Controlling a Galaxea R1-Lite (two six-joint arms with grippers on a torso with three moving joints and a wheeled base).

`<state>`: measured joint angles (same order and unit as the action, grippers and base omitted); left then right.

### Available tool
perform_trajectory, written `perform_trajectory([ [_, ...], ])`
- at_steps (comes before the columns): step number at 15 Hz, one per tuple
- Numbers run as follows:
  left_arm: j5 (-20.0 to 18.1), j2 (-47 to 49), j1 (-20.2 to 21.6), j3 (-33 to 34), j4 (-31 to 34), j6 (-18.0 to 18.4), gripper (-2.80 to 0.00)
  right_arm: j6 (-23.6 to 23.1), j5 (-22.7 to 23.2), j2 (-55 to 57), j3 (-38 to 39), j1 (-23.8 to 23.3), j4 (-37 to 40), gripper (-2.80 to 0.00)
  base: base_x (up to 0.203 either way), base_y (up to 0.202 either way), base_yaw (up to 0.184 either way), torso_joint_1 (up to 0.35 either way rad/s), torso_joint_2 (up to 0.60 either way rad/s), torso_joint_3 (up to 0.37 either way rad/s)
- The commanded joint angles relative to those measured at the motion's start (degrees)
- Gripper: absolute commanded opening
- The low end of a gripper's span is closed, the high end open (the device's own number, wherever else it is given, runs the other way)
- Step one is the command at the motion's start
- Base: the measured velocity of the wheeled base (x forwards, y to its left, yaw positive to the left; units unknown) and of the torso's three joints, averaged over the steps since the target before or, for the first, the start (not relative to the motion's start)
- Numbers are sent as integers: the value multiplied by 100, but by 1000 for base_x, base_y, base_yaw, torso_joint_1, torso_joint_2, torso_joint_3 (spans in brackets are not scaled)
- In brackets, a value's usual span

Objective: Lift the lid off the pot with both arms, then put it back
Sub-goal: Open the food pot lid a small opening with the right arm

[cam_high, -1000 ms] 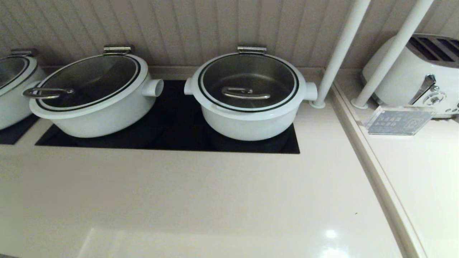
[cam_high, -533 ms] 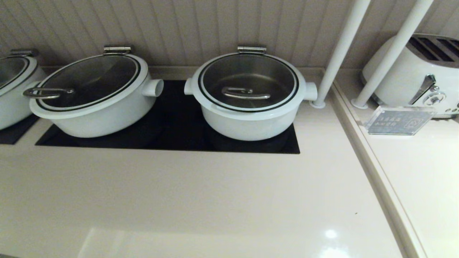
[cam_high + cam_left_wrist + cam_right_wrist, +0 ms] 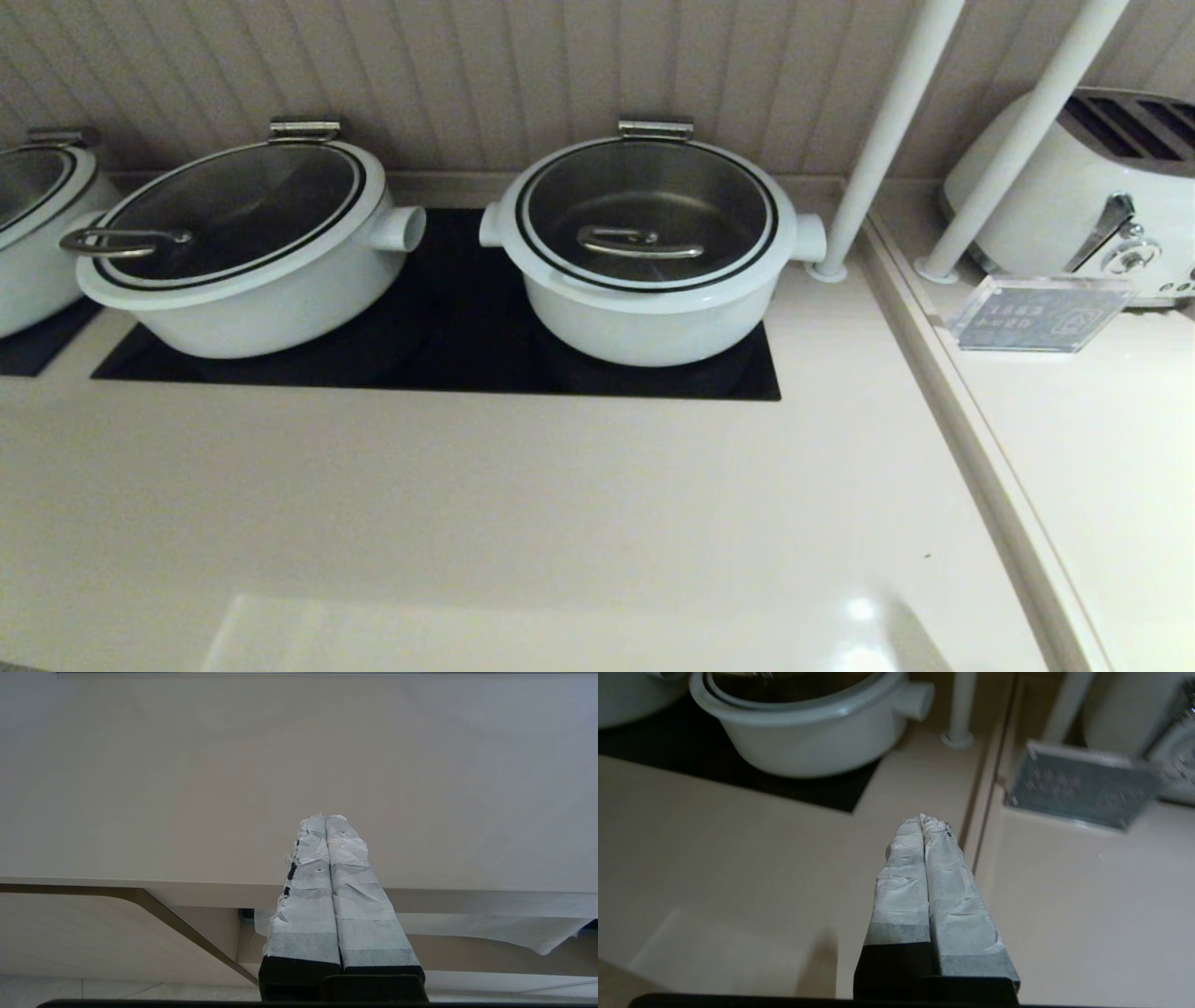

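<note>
The pot (image 3: 644, 322) is round and white and stands on the black cooktop (image 3: 467, 355), with a stub handle on each side. It also shows in the right wrist view (image 3: 803, 742). Its glass lid (image 3: 646, 213) lies closed on it, with a steel bar handle (image 3: 639, 243) across the middle and a steel hinge (image 3: 655, 128) at the back. Neither arm shows in the head view. My left gripper (image 3: 325, 817) is shut and empty over the counter's front edge. My right gripper (image 3: 922, 818) is shut and empty above the counter, short of the pot and to its right.
A wider white pot (image 3: 247, 280) with an edge loop handle (image 3: 121, 243) stands to the left, and another pot (image 3: 37, 233) at the far left. Two white poles (image 3: 887, 131) rise at the right. A white toaster (image 3: 1092, 196) and a clear sign (image 3: 1036, 313) sit on the raised right counter.
A faint shadow has appeared on the counter at the bottom right of the head view. The pots and lids have not moved.
</note>
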<state>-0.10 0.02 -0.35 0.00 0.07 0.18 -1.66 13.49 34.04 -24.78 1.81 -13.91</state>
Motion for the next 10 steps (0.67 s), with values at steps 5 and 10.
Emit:
perform_trajectory([
  [5,1,6,0,0,10,-1,-280,29,1181,2808,-681,796,-1878,-280,0,0,0,0,0,0],
  [10,1,6,0,0,7,-1,-280,472,1506,3948,-814,2111,-2876,-280,0,0,0,0,0,0],
])
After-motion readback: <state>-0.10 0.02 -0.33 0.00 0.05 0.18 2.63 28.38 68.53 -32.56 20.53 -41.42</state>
